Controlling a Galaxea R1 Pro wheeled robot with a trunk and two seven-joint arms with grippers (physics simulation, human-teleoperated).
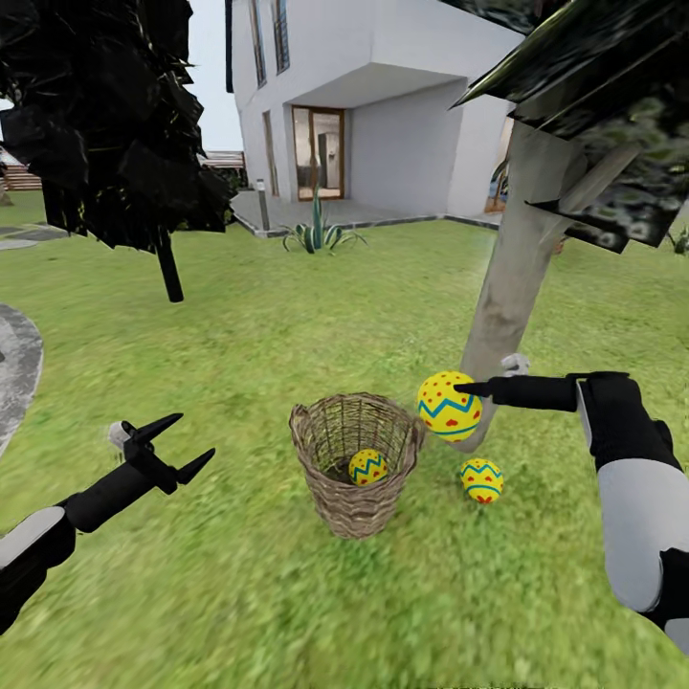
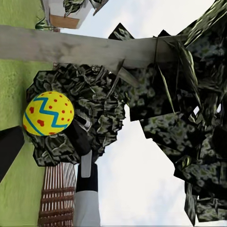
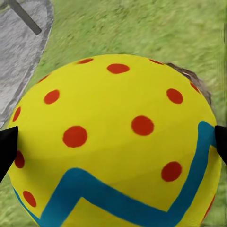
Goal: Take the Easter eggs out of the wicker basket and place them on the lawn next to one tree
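Note:
My right gripper [image 1: 457, 394] is shut on a yellow Easter egg [image 1: 449, 406] with red dots, held in the air just right of the wicker basket [image 1: 356, 464] and in front of the pale tree trunk [image 1: 512, 287]. The same egg [image 3: 113, 142] sits between the black fingertips [image 3: 7, 144] in the right wrist view, and it [image 2: 48, 113] also appears in the left wrist view. A second egg [image 1: 368, 467] lies inside the basket. A third egg [image 1: 481, 479] rests on the lawn [image 1: 239, 574] by the trunk's base. My left gripper [image 1: 182, 445] hangs open, left of the basket.
A dark-trunked tree [image 1: 115, 124] stands at the back left. A grey stone patio [image 1: 14, 368] edges the left side. The white house [image 1: 373, 105] and a spiky plant [image 1: 318, 230] lie beyond the lawn. Dark foliage [image 1: 593, 86] overhangs the trunk.

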